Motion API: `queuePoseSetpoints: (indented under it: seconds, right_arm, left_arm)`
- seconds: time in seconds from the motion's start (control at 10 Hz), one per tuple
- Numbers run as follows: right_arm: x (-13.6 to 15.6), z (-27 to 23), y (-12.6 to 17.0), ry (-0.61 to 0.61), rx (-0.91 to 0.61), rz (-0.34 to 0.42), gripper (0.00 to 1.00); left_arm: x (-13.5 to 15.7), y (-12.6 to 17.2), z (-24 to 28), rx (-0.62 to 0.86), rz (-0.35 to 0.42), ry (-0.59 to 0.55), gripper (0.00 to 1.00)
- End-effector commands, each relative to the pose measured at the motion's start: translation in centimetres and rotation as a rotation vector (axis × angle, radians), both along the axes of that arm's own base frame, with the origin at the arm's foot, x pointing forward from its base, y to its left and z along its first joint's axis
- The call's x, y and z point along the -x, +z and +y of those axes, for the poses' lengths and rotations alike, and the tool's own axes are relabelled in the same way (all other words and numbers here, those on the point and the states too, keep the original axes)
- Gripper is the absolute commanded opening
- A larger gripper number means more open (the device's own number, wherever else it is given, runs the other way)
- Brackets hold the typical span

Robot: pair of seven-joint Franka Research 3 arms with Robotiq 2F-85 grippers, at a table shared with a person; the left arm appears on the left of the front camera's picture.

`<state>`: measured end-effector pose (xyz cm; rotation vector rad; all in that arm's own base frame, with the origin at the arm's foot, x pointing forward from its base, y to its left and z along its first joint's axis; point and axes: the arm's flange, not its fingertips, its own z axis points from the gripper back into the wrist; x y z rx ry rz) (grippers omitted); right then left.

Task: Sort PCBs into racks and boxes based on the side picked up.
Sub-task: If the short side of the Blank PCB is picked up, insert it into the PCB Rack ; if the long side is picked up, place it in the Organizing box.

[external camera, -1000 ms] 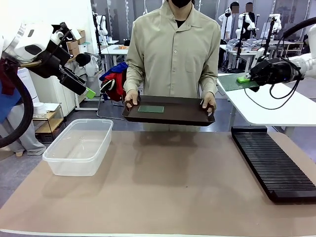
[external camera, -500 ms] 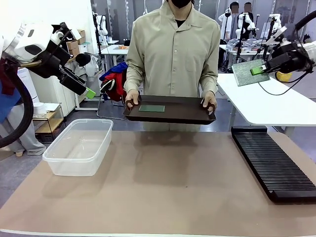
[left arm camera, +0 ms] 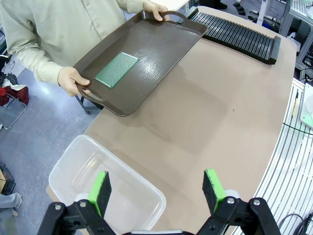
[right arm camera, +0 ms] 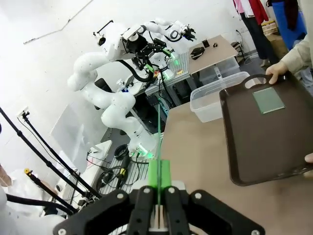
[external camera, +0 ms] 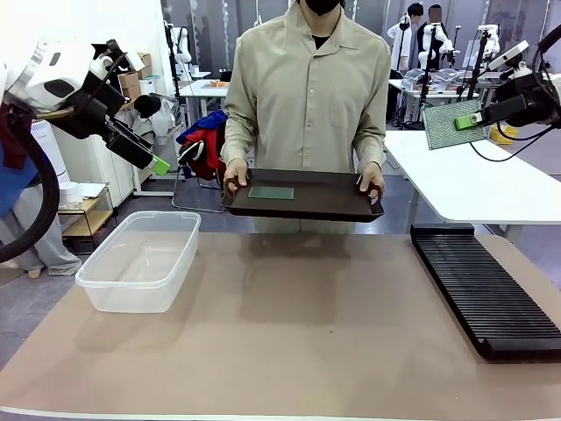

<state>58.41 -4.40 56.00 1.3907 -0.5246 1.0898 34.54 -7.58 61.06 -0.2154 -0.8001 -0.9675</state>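
My right gripper (external camera: 471, 121) is raised at the far right, shut on the edge of a green PCB (external camera: 445, 124) that stands upright facing the camera. In the right wrist view this PCB (right arm camera: 159, 142) shows edge-on between the shut fingers (right arm camera: 153, 177). A second PCB (external camera: 270, 192) lies flat on the dark brown tray (external camera: 298, 213) that the person holds. My left gripper (external camera: 159, 164) hangs open at the upper left, above the clear box (external camera: 131, 289), with nothing between its pads (left arm camera: 101, 191). The black rack (external camera: 486, 294) lies on the table's right side.
The person stands at the far edge with a hand (external camera: 233, 178) on each tray handle. A white table (external camera: 500, 189) stands behind the rack. Brown table cover (external camera: 307, 324) stretches between box and rack.
My right gripper has risen and drawn back to the right with its PCB, which has turned from lying flat to standing upright. Left arm, tray and person have stayed still.
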Motion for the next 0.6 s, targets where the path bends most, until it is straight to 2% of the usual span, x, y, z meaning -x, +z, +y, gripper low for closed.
queuePoseSetpoints:
  seconds: [0.0,0.1,0.2,0.3,0.5]
  right_arm:
    - [0.4,0.6,0.2,0.007,0.016,0.024,0.02]
    - [0.0,0.0,0.0,0.0,0.0,0.0,0.02]
    - [-0.6,-0.5,-0.4,0.086,-0.018,-0.031,0.02]
    - [-1.3,-1.6,-0.7,0.11,-0.025,-0.042,0.02]
    - [-2.4,-3.7,-1.2,0.188,0.011,-0.138,0.02]
  left_arm:
    - [-0.1,0.0,0.3,0.003,0.009,-0.001,1.0]
    - [-0.1,0.0,0.3,0.003,0.009,-0.001,1.0]
    - [-0.1,0.0,0.3,0.003,0.009,-0.001,1.0]
    - [-0.1,0.0,0.3,0.003,0.009,-0.001,1.0]
    - [-0.1,0.0,0.3,0.003,0.009,-0.001,1.0]
